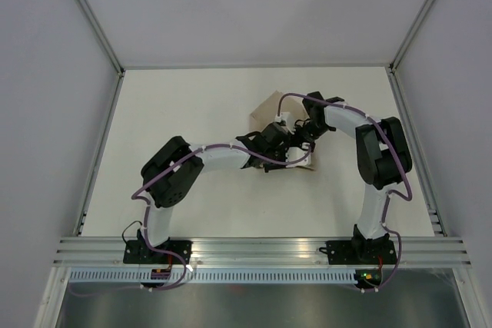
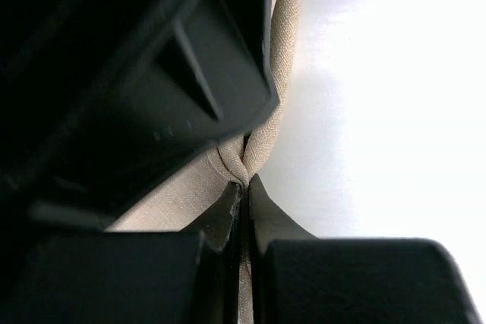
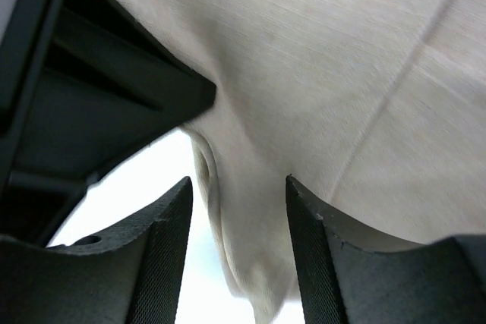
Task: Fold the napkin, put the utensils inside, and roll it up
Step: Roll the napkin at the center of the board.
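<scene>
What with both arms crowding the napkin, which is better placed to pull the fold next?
Probably left: the left fingers are shut on the napkin; the right fingers stand open, cloth loose between them.

The left gripper [image 2: 243, 187] and right gripper [image 3: 239, 184] crowd close over the bunched napkin [image 1: 269, 105] — little room between them — while bare table [image 1: 184, 97] lies open all around.

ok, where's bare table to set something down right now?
Bare: the left side of the table between the left rail and the left arm; the far strip behind the napkin; the near middle between the two arm bases. Crowded: the centre, where the left gripper and right gripper meet over the napkin.
</scene>
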Controlling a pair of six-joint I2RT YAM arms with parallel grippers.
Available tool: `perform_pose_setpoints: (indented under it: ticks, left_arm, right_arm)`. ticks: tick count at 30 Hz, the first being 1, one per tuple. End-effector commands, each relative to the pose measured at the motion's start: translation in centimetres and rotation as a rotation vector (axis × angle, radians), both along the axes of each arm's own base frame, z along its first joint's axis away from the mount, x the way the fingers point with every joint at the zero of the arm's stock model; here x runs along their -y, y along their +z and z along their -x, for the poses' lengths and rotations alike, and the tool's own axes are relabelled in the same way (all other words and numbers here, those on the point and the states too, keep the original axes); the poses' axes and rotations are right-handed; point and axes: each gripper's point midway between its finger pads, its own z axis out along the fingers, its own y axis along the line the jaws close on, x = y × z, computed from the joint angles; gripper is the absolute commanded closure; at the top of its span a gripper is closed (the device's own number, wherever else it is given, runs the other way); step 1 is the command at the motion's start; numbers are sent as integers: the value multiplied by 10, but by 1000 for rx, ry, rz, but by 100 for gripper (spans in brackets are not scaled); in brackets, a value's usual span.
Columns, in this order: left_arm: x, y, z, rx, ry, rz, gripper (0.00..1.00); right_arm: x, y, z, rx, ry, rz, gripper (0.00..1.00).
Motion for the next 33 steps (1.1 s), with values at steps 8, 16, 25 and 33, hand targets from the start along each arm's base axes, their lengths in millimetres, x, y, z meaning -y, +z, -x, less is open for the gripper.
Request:
perform_pose_setpoints:
  ticks: [8, 16, 25, 33]
  left_arm:
    - [-8, -17, 25, -335, 78, 39, 98]
    - [-18, -16, 23, -546, 134, 97, 98]
    - [-20, -12, 15, -736, 161, 153, 98]
    - [-24, -21, 15, -900, 174, 177, 98]
  right_arm:
    - [27, 41, -13, 121, -127, -60, 40]
    - [45, 51, -19, 257, -183, -126, 41]
    - [42, 67, -5, 492, -113, -204, 36]
    - [8, 55, 4, 632, 40, -158, 32]
